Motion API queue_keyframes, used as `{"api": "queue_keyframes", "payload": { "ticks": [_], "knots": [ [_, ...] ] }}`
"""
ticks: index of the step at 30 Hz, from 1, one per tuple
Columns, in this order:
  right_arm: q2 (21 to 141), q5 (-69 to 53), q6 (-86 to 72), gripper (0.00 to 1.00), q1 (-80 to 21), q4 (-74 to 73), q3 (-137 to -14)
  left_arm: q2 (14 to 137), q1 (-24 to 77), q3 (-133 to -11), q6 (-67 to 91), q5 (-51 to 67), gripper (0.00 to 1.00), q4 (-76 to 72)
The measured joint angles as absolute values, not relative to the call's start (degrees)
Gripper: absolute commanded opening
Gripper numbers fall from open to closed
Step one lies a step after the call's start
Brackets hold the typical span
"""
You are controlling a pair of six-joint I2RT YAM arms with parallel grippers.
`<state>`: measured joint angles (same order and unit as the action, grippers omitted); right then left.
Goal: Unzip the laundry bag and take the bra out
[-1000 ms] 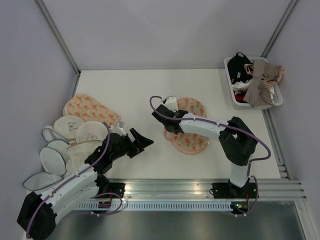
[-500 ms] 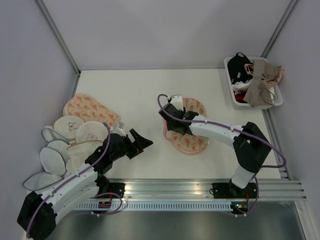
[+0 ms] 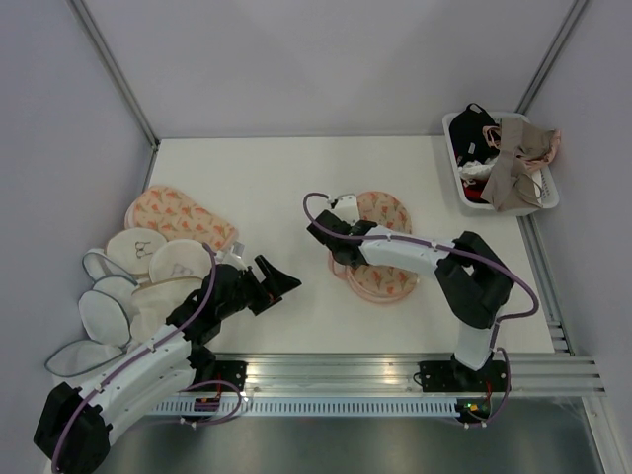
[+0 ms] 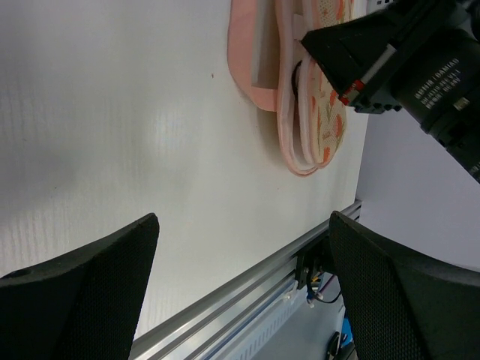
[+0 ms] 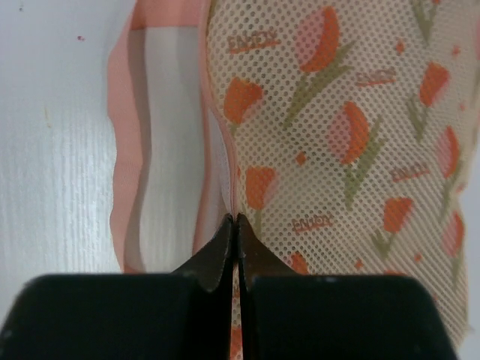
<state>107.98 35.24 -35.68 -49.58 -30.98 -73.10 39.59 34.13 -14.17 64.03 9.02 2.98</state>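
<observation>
Right claw (image 5: 236, 223): fingers pressed together, the tips pinching the pink edge trim of the laundry bag (image 5: 352, 127).

Laundry bag: lies flat on the table (image 3: 267, 178), directly under and ahead of the right claw. It is peach mesh with an orange-red print. In the wrist view a pink flap (image 5: 124, 150) lies folded out just left of the tips.

Left claw (image 3: 281, 279): fingers spread wide above bare table. The bag lies ahead of it, apart.

In the way: seen from overhead, the right arm (image 3: 405, 249) stretches across the bag's middle and hides the part between its two lobes. Only table surface lies between the left claw and the bag.

Left of the left claw: a pile of round white mesh pouches (image 3: 118, 296) with grey rims beside its arm. A second printed pouch (image 3: 173, 215) sits just beyond them.

Far right of the right claw: a white bin (image 3: 464, 202) at the table's back corner, well apart. It holds a beige garment (image 3: 513, 163) and a black garment (image 3: 469, 123).
</observation>
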Motion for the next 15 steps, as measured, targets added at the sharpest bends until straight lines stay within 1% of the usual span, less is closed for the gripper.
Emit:
{"api": "queue_keyframes", "payload": {
  "ticks": [4,9,12,13,15],
  "knots": [
    [98.5,38.2,-36.1,0.00,-49.4,-33.1,-68.9,39.6,34.1,-14.2,64.0,9.0,0.96,3.2],
    [84.8,45.7,-37.2,0.00,-46.6,-39.6,-68.6,40.2,34.1,-14.2,64.0,9.0,0.96,3.1],
    [82.6,50.2,-38.7,0.02,-42.7,-44.3,-68.6,41.1,34.1,-14.2,64.0,9.0,0.96,3.1],
    [82.5,52.1,-39.3,0.06,-41.0,-46.5,-68.6,41.4,34.1,-14.2,64.0,9.1,0.96,3.1],
    [82.6,55.0,-40.2,0.09,-37.3,-50.3,-68.3,41.7,34.1,-14.2,64.0,9.1,0.96,3.1]
  ]
}}
